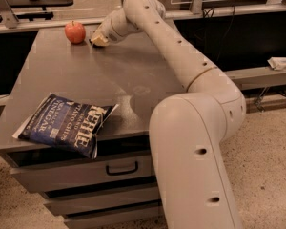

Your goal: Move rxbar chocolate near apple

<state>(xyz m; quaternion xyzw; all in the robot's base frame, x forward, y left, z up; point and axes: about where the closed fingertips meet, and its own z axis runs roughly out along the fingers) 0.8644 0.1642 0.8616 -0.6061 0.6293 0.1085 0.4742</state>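
The red-orange apple point(75, 32) stands at the far left of the grey table top point(133, 75). My gripper point(99, 39) is low over the table just right of the apple, only a small fraction of an apple's width away, at the end of the long cream arm point(171, 46) that reaches across from the right. A small dark sliver shows at the gripper's tip, against the table. I cannot make out the black rxbar chocolate as a whole; it is hidden by the gripper or too small to tell.
A large blue chip bag point(66, 124) lies at the table's front left corner, partly over the edge. Drawers point(119, 168) sit below the table top. The arm's bulky base point(195, 161) stands at the front right. Shelving and a rail run behind the table.
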